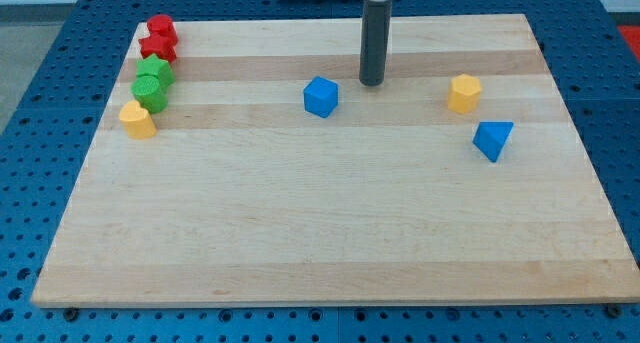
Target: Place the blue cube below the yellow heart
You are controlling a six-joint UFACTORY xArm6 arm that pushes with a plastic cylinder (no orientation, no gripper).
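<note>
Just upper right of the blue cube (321,97), my tip (371,84) rests on the desk (300,233), touching nothing; no end effector jaws, only a rod.

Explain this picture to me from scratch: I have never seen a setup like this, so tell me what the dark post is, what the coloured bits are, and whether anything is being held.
This is one camera looking down at a slant onto a wooden board. The dark post is the end of a robot arm: a straight rod with no hand. My tip only slides along the board and pushes things, so nothing is held.

Small blocks lie on the board. The blue cube sits just to the tip's left and slightly lower, apart from it. At the view's right are a yellow block and a blue triangular block. At the view's left, in a line running down, are two red blocks, two green blocks and the yellow heart.
</note>
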